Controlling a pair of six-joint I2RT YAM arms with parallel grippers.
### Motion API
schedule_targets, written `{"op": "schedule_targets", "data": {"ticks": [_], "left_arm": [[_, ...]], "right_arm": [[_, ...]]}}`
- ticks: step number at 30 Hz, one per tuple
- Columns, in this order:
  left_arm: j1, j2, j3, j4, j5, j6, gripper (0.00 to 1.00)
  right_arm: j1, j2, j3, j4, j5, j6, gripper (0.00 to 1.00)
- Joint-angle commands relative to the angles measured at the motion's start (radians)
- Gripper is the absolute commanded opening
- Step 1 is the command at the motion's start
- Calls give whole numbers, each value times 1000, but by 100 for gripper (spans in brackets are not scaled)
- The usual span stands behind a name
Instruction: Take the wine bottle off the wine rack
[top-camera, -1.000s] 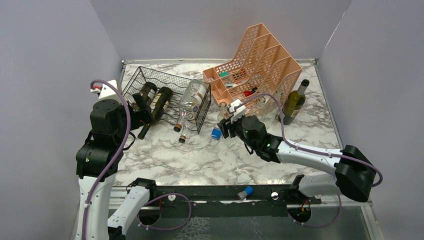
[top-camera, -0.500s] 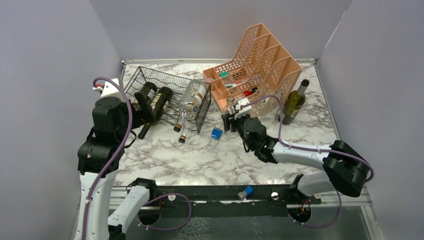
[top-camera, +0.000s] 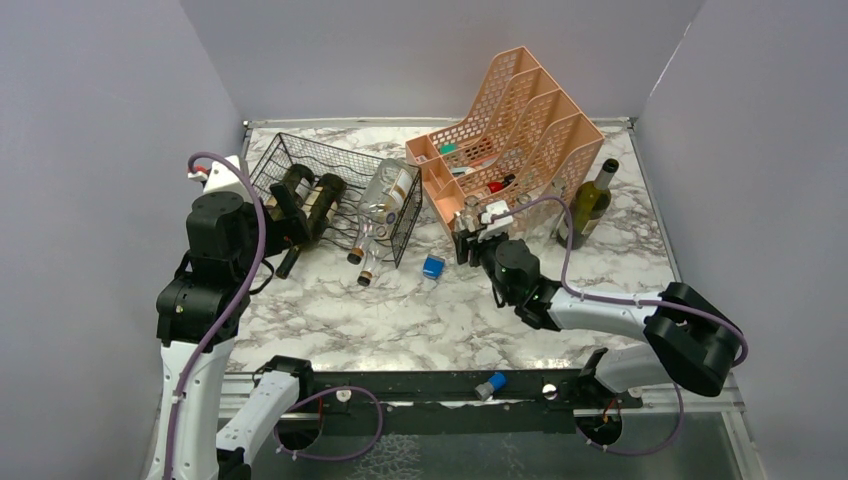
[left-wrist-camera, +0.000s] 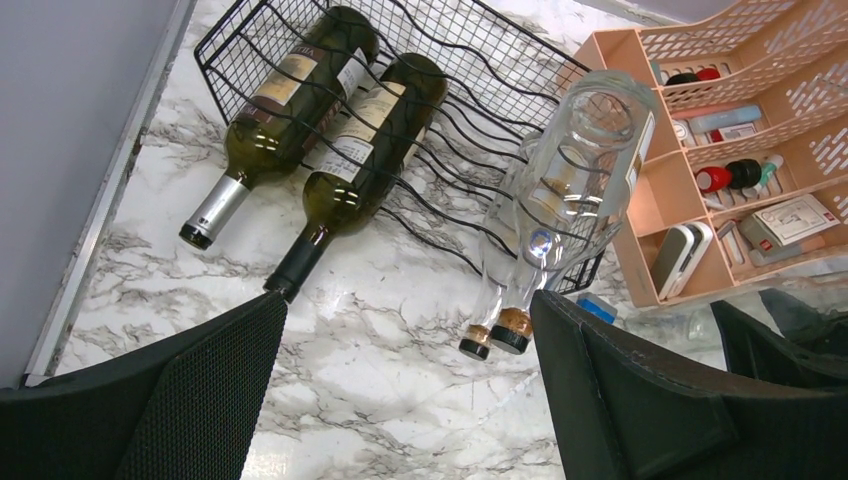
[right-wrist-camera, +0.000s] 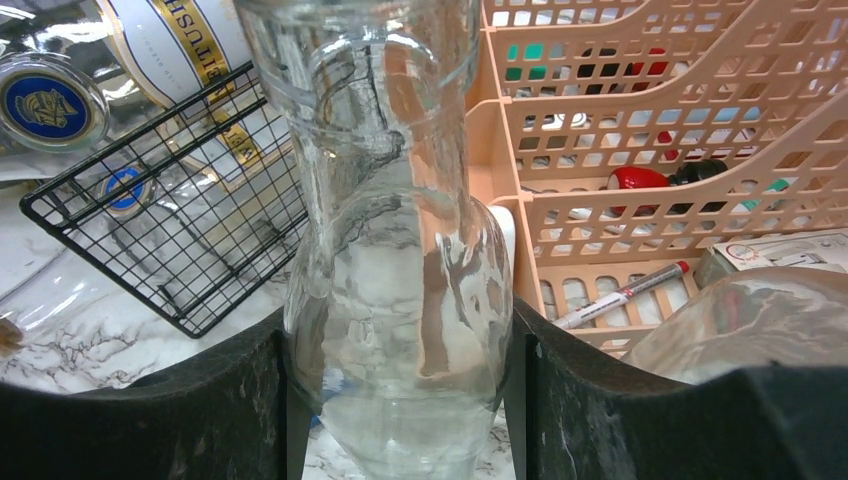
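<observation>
The black wire wine rack lies at the back left, holding two dark green wine bottles and two clear bottles with their necks toward me. My left gripper hangs open in front of the rack, high over the marble, with nothing between its fingers. My right gripper is shut on a clear glass bottle, held upright between the rack's right end and the peach organizer. In the top view this bottle stands off the rack, just above the right gripper.
The peach perforated file organizer with pens and small items stands at the back, close behind the held bottle. A green bottle stands upright at its right. A small blue object lies on the marble near the rack's corner.
My right gripper has shifted a little right and back toward the organizer with the clear bottle. The left arm has barely moved.
</observation>
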Motion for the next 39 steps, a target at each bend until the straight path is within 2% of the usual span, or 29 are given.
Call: {"op": "schedule_targets", "data": {"ticks": [1,11,17,24,27,39], "left_arm": [[-3,-13,-4,19,24,-11,99],[-3,-24,-12,19,31,-20,99],[-3,-35,-21,17,35,-27,99],[-3,-32,-30,20,39,-35,99],[-3,-34,-33,21,41,-36,99],[-3,-37,-56,34,47,-38,99]], "right_arm": [[-12,-23,-20,128,39,-22,37],[-32,-29,-62,157,9,-20,39],[-32,-53,-72,115,1,-20,55],[-32,-87,-64,39,-88,-26,77],[-32,-115,-54,-17,-114,-31,81],[-32,-241,-34,-257,-169,-4,85]]}}
